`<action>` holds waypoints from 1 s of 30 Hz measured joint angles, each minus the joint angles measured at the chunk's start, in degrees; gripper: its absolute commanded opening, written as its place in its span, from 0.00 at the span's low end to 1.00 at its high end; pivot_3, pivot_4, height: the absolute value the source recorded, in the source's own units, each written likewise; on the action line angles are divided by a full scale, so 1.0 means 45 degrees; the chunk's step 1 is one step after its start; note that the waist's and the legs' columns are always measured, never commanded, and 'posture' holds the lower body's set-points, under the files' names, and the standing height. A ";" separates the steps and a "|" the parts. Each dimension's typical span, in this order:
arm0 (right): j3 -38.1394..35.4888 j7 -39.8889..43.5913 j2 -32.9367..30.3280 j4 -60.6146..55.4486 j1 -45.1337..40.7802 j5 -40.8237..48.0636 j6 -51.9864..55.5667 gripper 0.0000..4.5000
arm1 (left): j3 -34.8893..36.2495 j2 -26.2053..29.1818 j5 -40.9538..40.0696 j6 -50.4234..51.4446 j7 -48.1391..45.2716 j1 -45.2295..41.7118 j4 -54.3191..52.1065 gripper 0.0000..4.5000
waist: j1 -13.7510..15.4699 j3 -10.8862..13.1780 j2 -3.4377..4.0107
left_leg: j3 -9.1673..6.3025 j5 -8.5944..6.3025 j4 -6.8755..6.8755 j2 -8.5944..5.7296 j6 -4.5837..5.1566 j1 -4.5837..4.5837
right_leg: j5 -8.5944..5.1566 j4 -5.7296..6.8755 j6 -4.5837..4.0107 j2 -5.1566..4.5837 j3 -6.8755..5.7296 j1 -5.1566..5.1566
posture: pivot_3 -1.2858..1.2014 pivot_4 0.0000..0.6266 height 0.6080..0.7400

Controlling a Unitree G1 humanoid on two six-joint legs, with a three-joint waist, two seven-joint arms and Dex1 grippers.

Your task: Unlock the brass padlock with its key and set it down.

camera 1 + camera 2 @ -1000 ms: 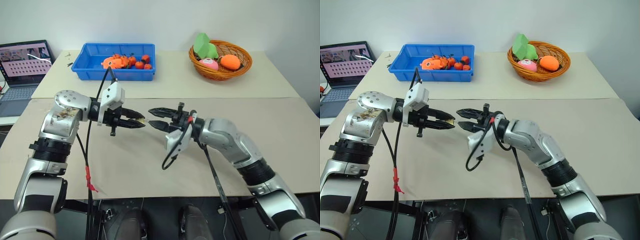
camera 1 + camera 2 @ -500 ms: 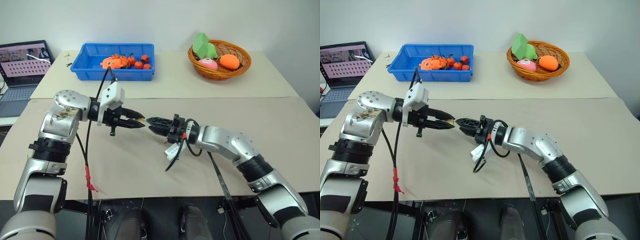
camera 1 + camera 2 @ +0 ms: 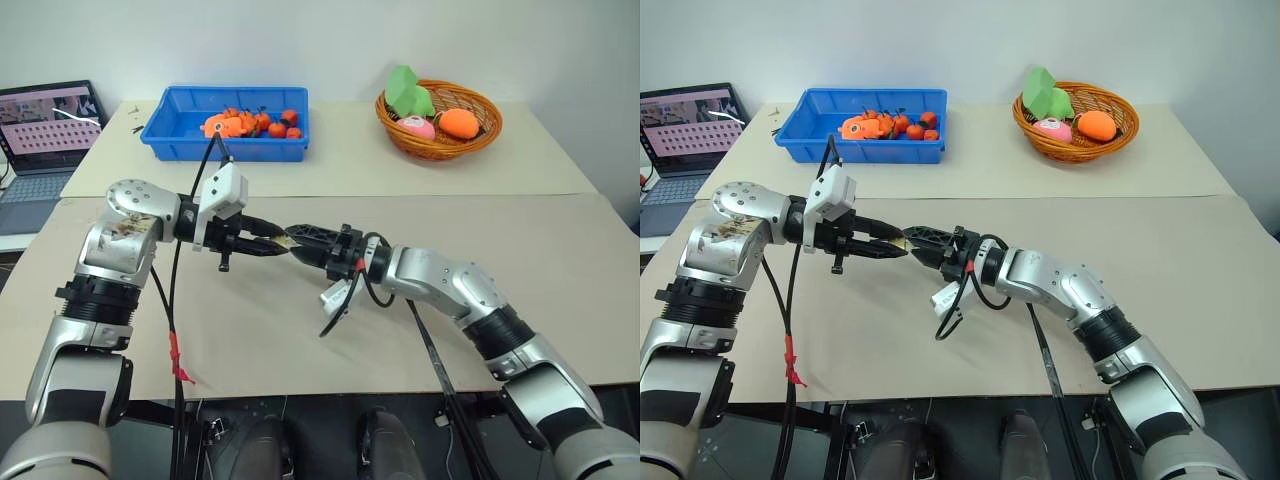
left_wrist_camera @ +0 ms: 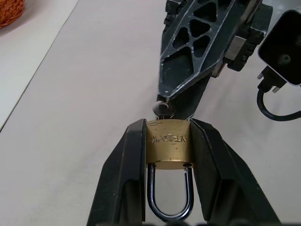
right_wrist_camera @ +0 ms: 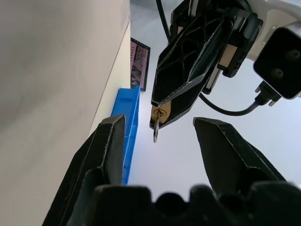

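We note the small brass padlock (image 4: 168, 149) with its silvery loop shackle clamped by its body between the jaws of the left gripper (image 4: 168, 155), held in the air above the beige tabletop (image 3: 560, 260), shackle pointing back toward the wrist. A small pale-metal key (image 4: 163, 110) sits in the keyhole at the padlock's free end, its round head sticking out. The right gripper (image 5: 160, 136) faces the left one tip to tip, its jaws parted and holding nothing, the key head just before them and apart from them. Farther back on the tabletop we see a blue plastic bin (image 3: 228, 124) of orange items, a woven basket (image 3: 440, 118) of toy food, and an open laptop (image 3: 45, 135) at the left edge.
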 measured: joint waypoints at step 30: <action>0.0287 0.0007 0.0240 0.0275 -0.0340 0.0154 0.0029 0.03 | 0.0071 -0.0001 -0.0271 0.0025 0.0021 0.0001 0.0019 0.19 | -0.0007 0.0000 0.0000 | 0.0001 0.0000 0.0001 0.0000 -0.0001 -0.0001 | 0.0000 0.0004 -0.0001 0.0000 0.0001 -0.0003 | 0.52 0.24 0.43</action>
